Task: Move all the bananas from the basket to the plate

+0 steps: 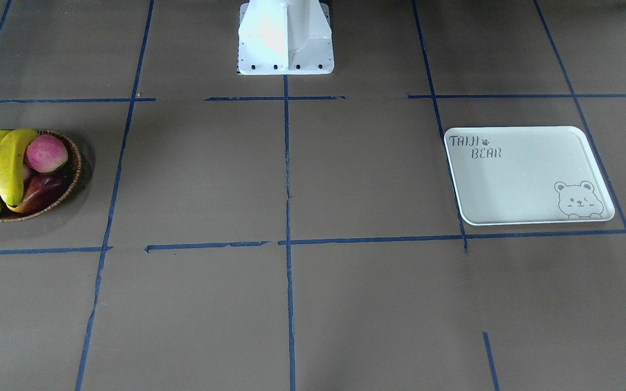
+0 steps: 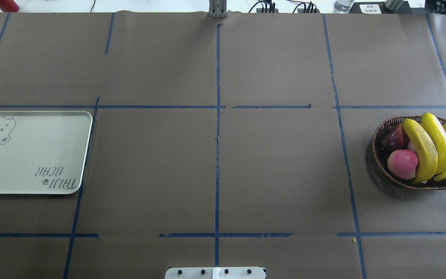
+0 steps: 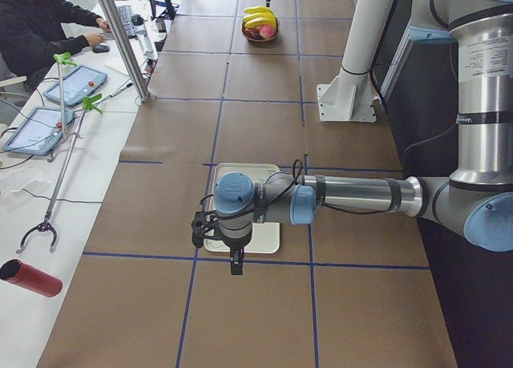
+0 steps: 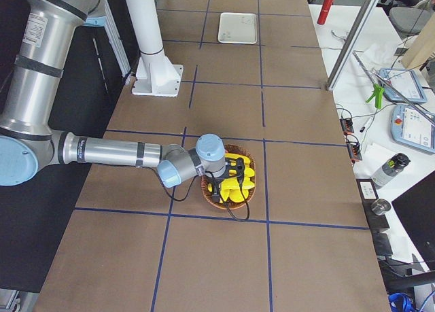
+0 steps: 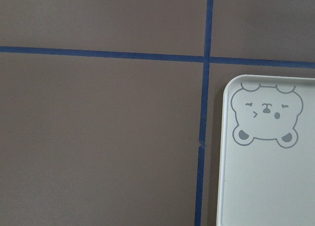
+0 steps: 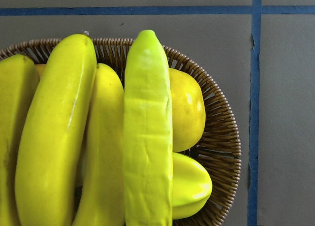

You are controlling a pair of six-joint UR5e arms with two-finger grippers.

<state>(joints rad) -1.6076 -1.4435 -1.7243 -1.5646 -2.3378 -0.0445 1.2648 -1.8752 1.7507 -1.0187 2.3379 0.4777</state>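
A: Item: bananas, four, stacked overlapping across the basket, robot's right end of the table. The plate is bare, far left end.

B: Hazards?

A: Lifting one may drag its neighbour, or roll out the pink apple or the stubby yellow fruits. Over the basket hangs the right gripper; the left gripper hangs by the plate. Finger spread, both: cannot tell.
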